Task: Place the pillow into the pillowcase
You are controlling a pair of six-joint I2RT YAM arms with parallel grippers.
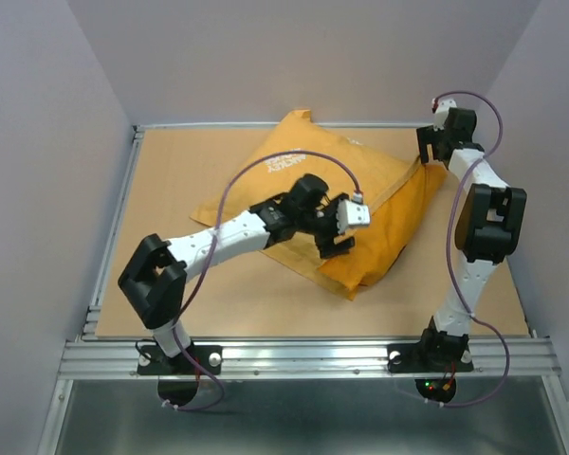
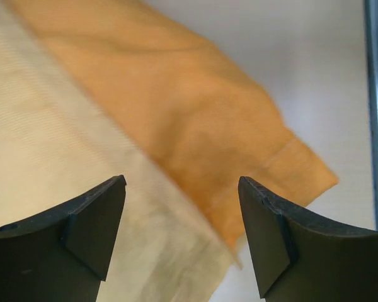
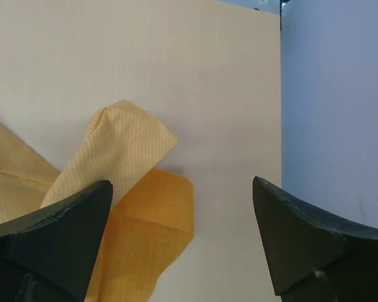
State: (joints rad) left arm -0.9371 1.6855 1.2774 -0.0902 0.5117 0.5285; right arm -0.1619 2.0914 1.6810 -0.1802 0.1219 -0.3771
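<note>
Jaws wide over pillowcase (image 1: 389,227) corners

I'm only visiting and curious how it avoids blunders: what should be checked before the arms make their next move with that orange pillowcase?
1. Left end effector open, nothing between its fingers: ok.
2. Right end effector open, nothing held: ok.
3. Pillowcase lies wholly on the table: no, one corner reaches over the back edge.
4. Pillow fully inside the pillowcase: cannot tell; the case looks plump, but no white pillow shows.
5. Right end effector close to the pillowcase's far right corner: ok.
</note>
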